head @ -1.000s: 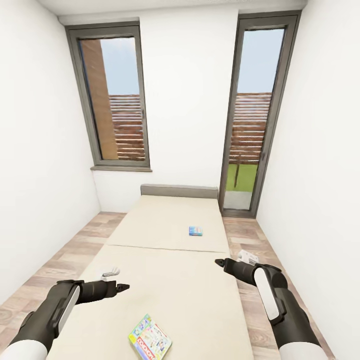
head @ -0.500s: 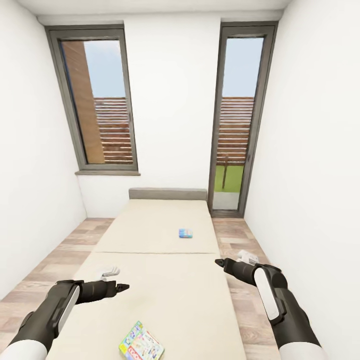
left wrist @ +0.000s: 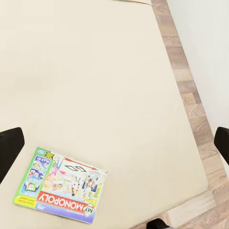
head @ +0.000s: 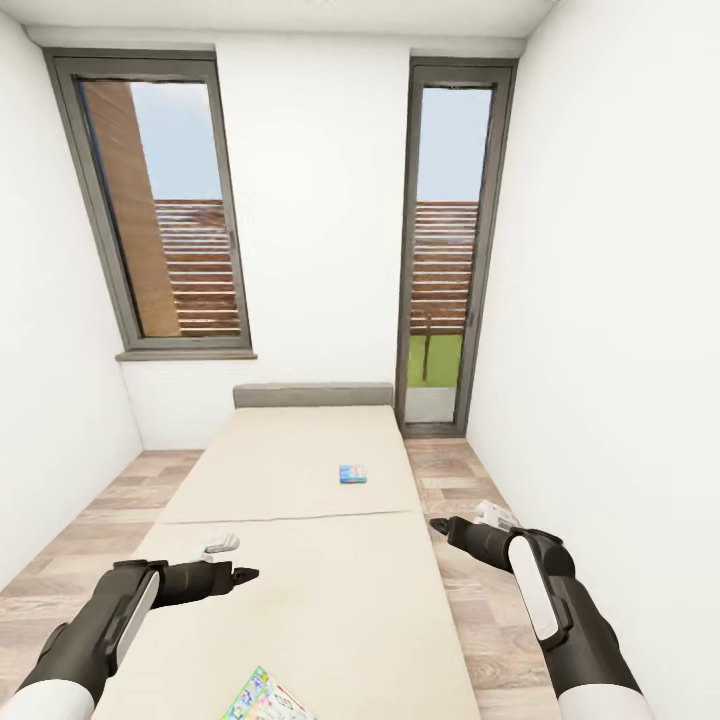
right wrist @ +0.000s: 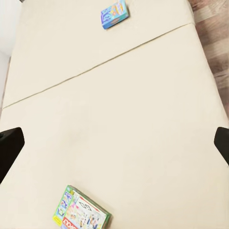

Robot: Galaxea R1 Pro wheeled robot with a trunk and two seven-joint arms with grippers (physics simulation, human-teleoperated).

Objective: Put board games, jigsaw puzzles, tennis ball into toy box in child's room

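Note:
Two board games lie on the bed (head: 300, 600), a long cream mattress in two sections. The longer yellow-green-red Monopoly box (head: 264, 701) sits on the near section at the picture's lower edge, and also shows as the Monopoly box (left wrist: 60, 185) and the Monopoly box (right wrist: 81, 211). The small blue game box (head: 352, 474) rests on the far section, near its right side, seen too as the blue box (right wrist: 114, 13). My left gripper (head: 243, 574) hovers open above the near section's left part. My right gripper (head: 438, 524) hangs open over the bed's right edge. Neither holds anything.
A low grey headboard (head: 312, 394) ends the bed against the white far wall. Two tall grey-framed windows (head: 160, 200) stand behind it. Wood-plank floor strips (head: 460, 520) run along both sides of the bed, with white walls close on left and right.
The whole picture has shifted: bed, windows and both boxes slid left and lower in view, so the camera moved. Both arms keep the same pose in the picture.

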